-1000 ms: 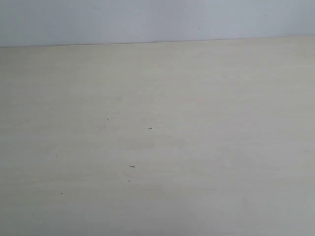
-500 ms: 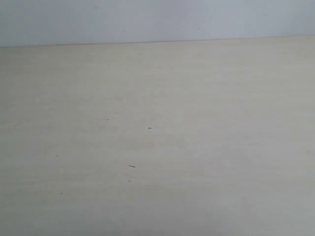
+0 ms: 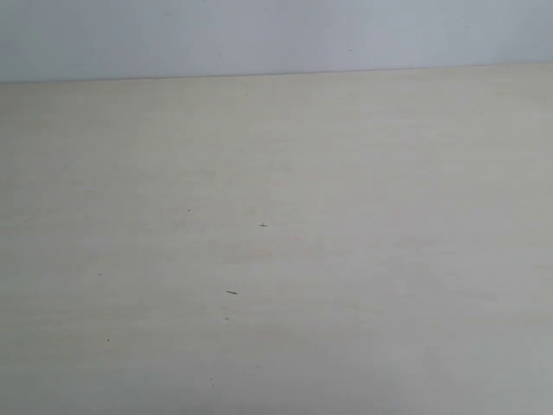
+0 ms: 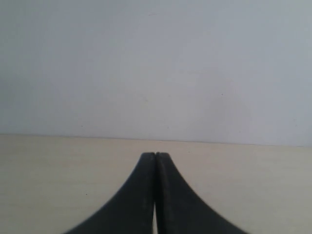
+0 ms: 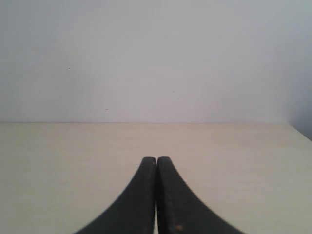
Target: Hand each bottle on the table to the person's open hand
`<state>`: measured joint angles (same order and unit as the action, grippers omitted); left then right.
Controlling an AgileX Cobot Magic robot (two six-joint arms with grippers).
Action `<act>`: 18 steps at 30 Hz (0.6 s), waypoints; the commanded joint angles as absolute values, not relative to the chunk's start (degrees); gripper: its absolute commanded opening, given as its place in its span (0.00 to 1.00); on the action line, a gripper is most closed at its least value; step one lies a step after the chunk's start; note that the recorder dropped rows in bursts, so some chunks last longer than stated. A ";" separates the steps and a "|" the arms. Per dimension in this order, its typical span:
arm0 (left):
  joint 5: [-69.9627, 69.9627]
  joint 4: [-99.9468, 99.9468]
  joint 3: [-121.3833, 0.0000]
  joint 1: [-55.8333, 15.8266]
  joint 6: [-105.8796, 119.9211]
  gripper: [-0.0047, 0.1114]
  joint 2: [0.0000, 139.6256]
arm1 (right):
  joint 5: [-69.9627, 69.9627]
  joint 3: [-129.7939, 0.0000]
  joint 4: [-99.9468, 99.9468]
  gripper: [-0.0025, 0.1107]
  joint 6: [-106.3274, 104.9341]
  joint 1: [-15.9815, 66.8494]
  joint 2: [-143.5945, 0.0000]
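The pale beige wood-grain table (image 3: 346,259) fills the exterior view, bare but for a few tiny dark specks. No bottle shows in any view, and the person's open hand is out of view. Neither arm appears in the exterior view. In the left wrist view my left gripper (image 4: 155,155) is shut, its black fingers pressed together with nothing between them, high over the table (image 4: 48,185). In the right wrist view my right gripper (image 5: 156,159) is likewise shut on nothing above the table (image 5: 243,185).
A plain pale grey wall (image 3: 276,35) stands behind the table's far edge. The table's right-hand corner edge (image 5: 301,134) shows in the right wrist view.
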<state>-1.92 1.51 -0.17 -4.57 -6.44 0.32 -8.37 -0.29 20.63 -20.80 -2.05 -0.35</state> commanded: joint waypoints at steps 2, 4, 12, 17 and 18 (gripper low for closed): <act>-1.93 1.73 0.00 -4.41 -6.36 0.04 0.00 | -7.08 0.00 -2.06 0.02 0.85 -1.94 0.00; -1.93 1.73 0.00 -4.41 -6.36 0.04 0.00 | -7.10 0.00 -4.80 0.02 3.24 -1.94 0.00; -1.93 1.73 0.00 -4.41 -6.36 0.04 0.00 | -7.22 0.00 -4.61 0.02 2.98 -1.94 0.00; -1.93 1.73 0.00 -4.41 -6.36 0.04 0.00 | -7.22 0.00 -4.61 0.02 2.98 -1.94 0.00; -1.93 1.73 0.00 -4.41 -6.36 0.04 0.00 | -7.22 0.00 -4.61 0.02 2.98 -1.94 0.00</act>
